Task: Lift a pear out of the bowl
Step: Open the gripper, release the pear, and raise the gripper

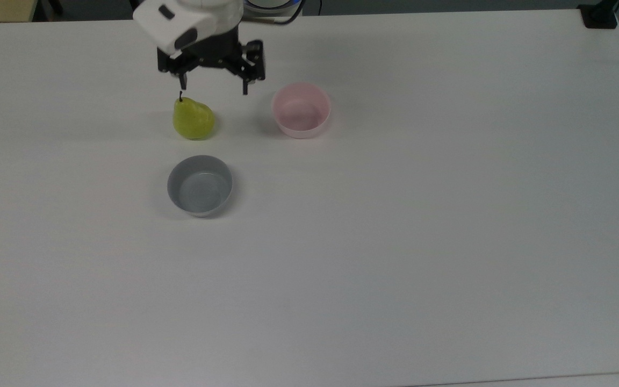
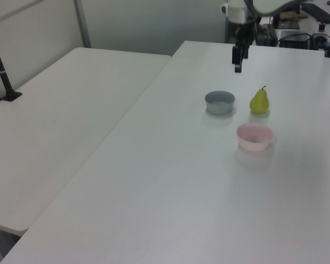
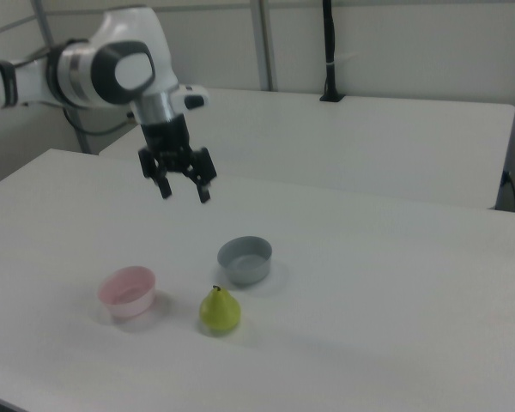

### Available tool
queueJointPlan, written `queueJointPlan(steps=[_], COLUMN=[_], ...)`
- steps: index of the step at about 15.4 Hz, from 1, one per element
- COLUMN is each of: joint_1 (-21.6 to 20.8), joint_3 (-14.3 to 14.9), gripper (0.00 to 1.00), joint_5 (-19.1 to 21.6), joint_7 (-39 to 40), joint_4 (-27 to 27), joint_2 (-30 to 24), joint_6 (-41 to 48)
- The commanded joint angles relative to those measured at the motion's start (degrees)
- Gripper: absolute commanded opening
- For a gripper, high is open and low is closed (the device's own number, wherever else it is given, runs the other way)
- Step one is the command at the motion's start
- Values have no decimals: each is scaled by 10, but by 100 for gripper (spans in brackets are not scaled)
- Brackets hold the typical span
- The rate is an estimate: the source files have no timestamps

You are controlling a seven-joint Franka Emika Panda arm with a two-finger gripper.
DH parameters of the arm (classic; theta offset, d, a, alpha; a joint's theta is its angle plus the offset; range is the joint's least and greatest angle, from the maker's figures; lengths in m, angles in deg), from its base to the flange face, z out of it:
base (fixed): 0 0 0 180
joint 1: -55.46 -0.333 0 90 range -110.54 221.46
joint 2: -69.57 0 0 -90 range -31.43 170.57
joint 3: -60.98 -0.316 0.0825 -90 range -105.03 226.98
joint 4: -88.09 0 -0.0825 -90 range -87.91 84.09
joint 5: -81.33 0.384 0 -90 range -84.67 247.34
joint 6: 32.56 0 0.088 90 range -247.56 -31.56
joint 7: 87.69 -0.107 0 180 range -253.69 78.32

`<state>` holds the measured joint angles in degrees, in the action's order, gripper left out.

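yellow-green pear (image 1: 194, 119), pink bowl (image 1: 301, 110), grey bowl (image 1: 200, 185)

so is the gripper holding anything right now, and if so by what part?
Nothing is held. The gripper is open and raised above the table; the pear stands upright on the table, apart from the fingers, near the pink bowl and grey bowl.
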<state>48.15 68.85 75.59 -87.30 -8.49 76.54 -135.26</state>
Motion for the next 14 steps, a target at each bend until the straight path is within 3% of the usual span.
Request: queueJointPlan(steps=[1, 4, 14], joint_1=[-5, 0, 3], joint_3=[-8, -24, -15], gripper=[100, 100, 100], joint_5=[42, 43, 41], joint_7=[-13, -14, -5], joint_4=[49, 53, 48], joint_2=[-16, -43, -71], joint_6=[60, 74, 99])
